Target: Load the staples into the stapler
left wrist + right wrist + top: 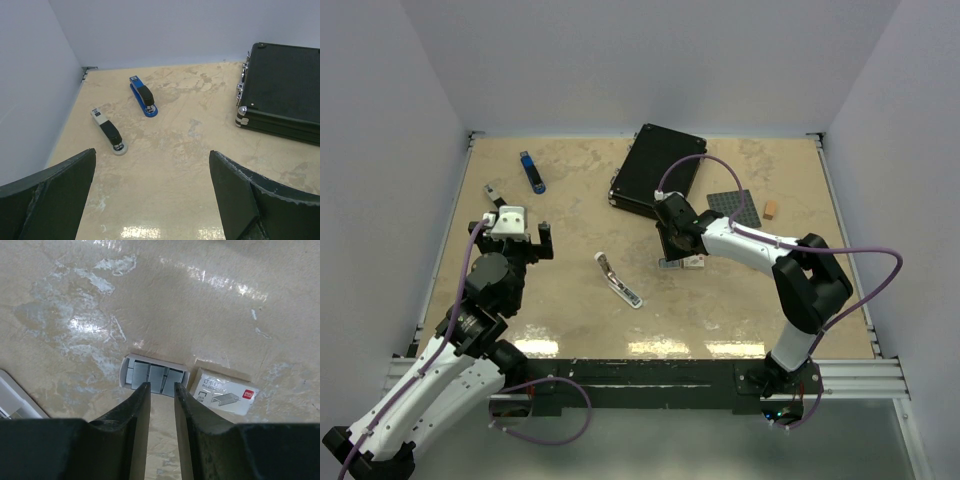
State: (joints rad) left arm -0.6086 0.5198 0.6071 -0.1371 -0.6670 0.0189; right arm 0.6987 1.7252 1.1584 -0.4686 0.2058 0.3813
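Staples [150, 376] lie packed in their open white tray [125, 371].

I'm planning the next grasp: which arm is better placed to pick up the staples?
Right. The right gripper hangs over the open tray of staples; the left gripper is far off, facing the blue stapler.

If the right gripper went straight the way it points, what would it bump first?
The right gripper points down at the staples tray, so it would likely meet the grey staple strips inside first. They sit right at its fingertips; whether it already touches them is unclear.
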